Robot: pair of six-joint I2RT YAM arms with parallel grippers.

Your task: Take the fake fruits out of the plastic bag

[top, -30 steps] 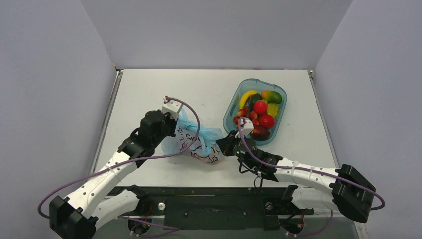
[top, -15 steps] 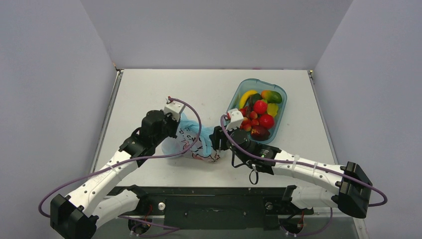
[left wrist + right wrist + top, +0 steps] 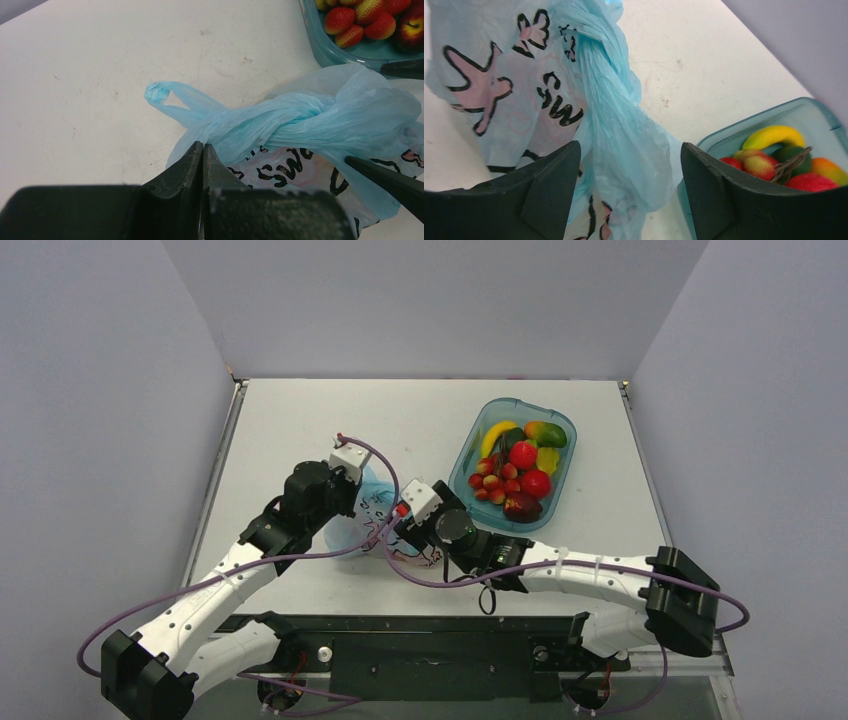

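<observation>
The light-blue plastic bag (image 3: pixel 345 532) hangs crumpled from my left gripper between my two arms, mostly covered by them. In the left wrist view the plastic bag (image 3: pixel 300 120) has twisted handles and black-and-pink print. My left gripper (image 3: pixel 202 146) is shut, pinching the bag's near edge where the twisted film ends. My right gripper (image 3: pixel 629 150) is open and straddles a loose fold of the plastic bag (image 3: pixel 609 100) without squeezing it. No fruit shows through the film. Fake fruits (image 3: pixel 520 465) lie in the tub: a yellow one (image 3: pixel 771 136), red apples, strawberries, a mango.
The teal transparent tub (image 3: pixel 560 420) stands right of the bag, its near corner close to my right gripper's right finger (image 3: pixel 709 190). Bare white table (image 3: pixel 300 420) stretches behind and left of the bag. Grey walls enclose the table.
My right gripper has swung left from beside the tub to over the bag, and its jaws have opened. The left gripper has stayed shut at the bag's edge.
</observation>
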